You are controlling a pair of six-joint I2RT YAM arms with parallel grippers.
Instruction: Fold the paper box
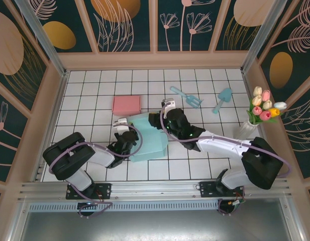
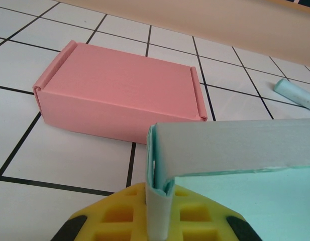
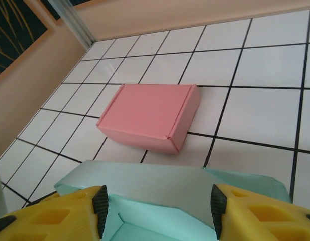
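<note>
Left claw [image 2: 157, 223] of the two-armed rig is clamped tight on a doubled-over corner flap of the half-formed mint-green paper box [image 1: 149, 140]. The box lies on the white tiled table [image 1: 94, 90] between the two claws, one grey-backed wall standing upright just ahead of the yellow fingers [image 2: 114, 216]. Beyond that claw, near the wall but apart from it, sits a closed pink cardboard box [image 2: 119, 95]. To the right, the right claw [image 3: 158, 211] hangs over the paper box's other side with its jaws apart, a raised grey panel lying just ahead of and between its black pads [image 3: 100, 206]; whether they touch it cannot be told. The likely hazard: with one corner pinned, a push from the right claw could crease or tear the thin flap, or the unheld wall could spring flat. A hard shove might also slide the sheet into the pink box. No brand, label or legible writing appears on either box.
</note>
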